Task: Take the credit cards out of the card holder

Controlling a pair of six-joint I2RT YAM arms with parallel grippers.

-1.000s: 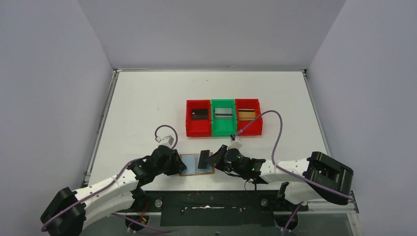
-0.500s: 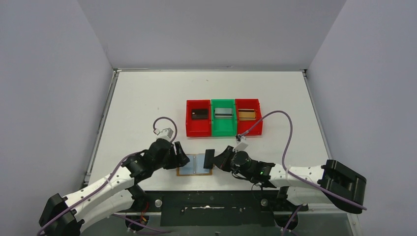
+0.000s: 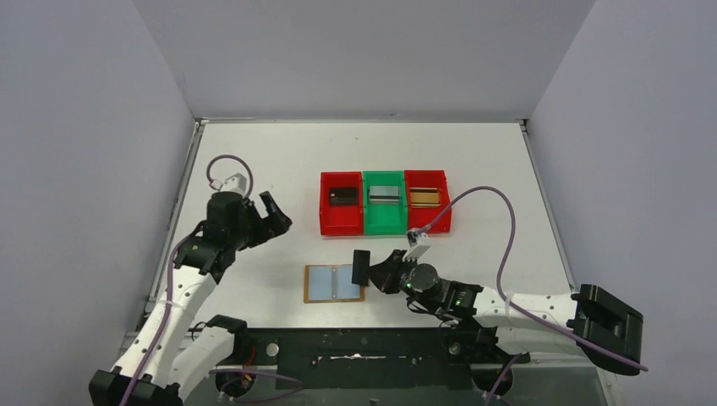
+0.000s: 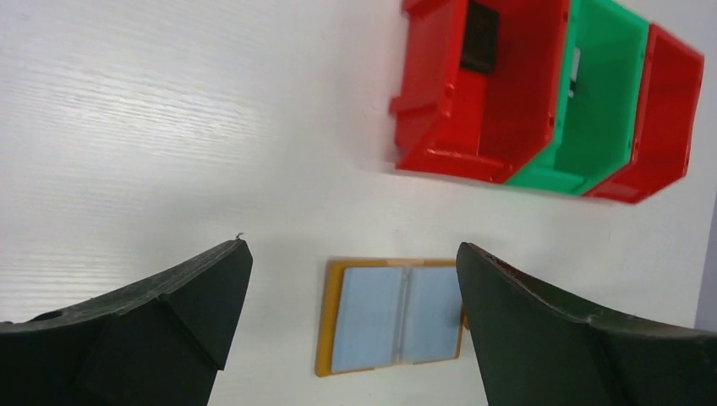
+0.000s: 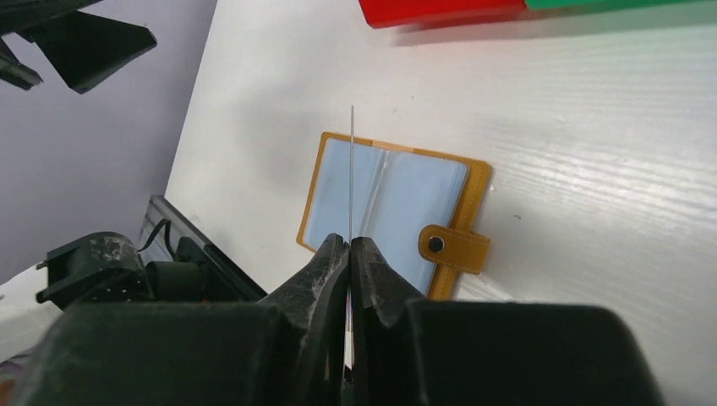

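Observation:
The card holder (image 3: 336, 282) lies open and flat near the table's front edge, tan rim round pale blue pockets; it also shows in the left wrist view (image 4: 393, 315) and the right wrist view (image 5: 393, 211), snap tab (image 5: 452, 248) to the right. My right gripper (image 3: 378, 273) is shut on a dark credit card (image 3: 362, 267) held on edge just above the holder's right end, seen edge-on as a thin line (image 5: 351, 169). My left gripper (image 3: 277, 216) hangs open and empty, well up and left of the holder, fingers (image 4: 194, 296) wide apart.
Three bins stand in a row behind the holder: a red one (image 3: 326, 222) with a black card (image 3: 342, 196), a green one (image 3: 384, 223) with a silver card (image 3: 384, 194), a red one (image 3: 441, 222) with a gold-brown card (image 3: 424, 196). Walls close the table's sides.
My left gripper has let go of the holder's left end, opened wide and swung up to the far left. The right gripper has drawn slightly right with the dark card in it.

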